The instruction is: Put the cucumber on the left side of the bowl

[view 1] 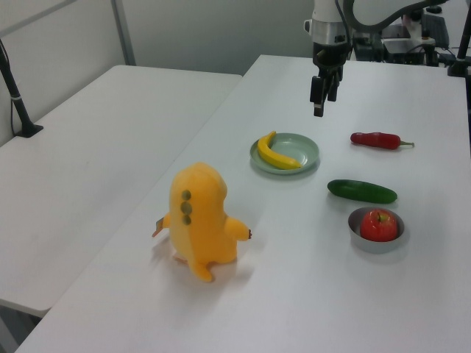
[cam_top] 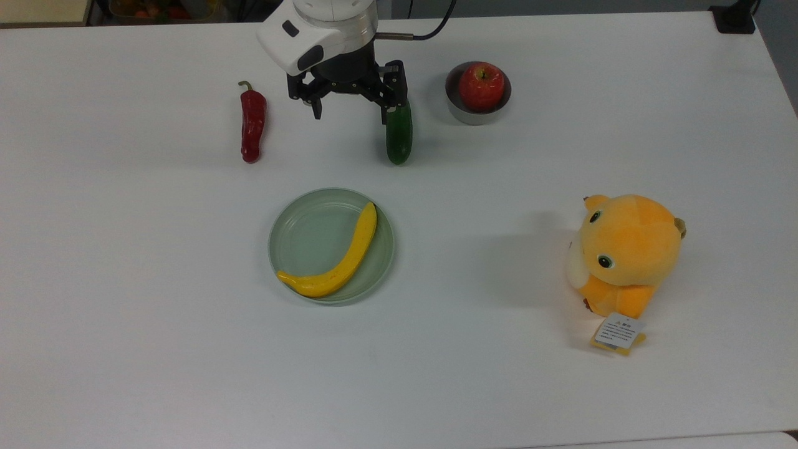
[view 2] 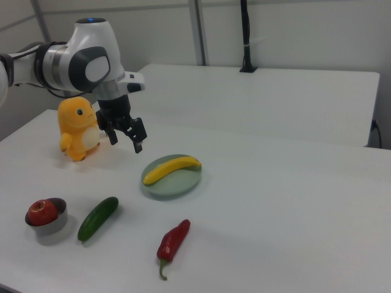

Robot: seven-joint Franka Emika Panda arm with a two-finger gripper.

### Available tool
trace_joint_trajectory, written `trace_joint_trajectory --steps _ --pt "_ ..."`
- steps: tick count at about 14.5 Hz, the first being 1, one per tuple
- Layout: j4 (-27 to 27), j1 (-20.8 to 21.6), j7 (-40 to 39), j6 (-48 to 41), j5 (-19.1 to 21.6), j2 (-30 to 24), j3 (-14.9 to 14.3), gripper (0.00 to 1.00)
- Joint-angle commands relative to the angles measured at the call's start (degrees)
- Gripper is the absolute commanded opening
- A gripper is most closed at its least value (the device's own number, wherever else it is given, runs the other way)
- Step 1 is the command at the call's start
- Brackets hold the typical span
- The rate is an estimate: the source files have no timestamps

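Cucumber (cam_top: 399,138), smooth dark green cylinder, flat on white counter (cam_top: 124,324) just beside small grey metal bowl (cam_top: 477,113) at the top view's left; end effector (cam_top: 352,112) raised above, fingers apart, empty.

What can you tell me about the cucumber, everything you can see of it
The cucumber is smooth, dark green and glossy, a straight cylinder with rounded ends. It lies flat on the white table, beside the grey bowl but not touching it. Nothing holds it: the gripper hangs open, well above the table.
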Motion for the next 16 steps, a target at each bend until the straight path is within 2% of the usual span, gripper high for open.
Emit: trace_joint_trajectory --steps 1,3,7,16 --pt "1.21 0.77 -0.92 -2.14 0.52 0.32 -0.69 1.00" --pt "0.95 1.12 -1.01 -3.71 0.52 0.40 -0.69 1.00" --pt "0.68 3.23 -1.28 -13.46 0.43 1.37 -0.51 1.00" --pt "-1.43 4.64 -1.28 -13.57 0.43 1.46 -0.42 1.00"
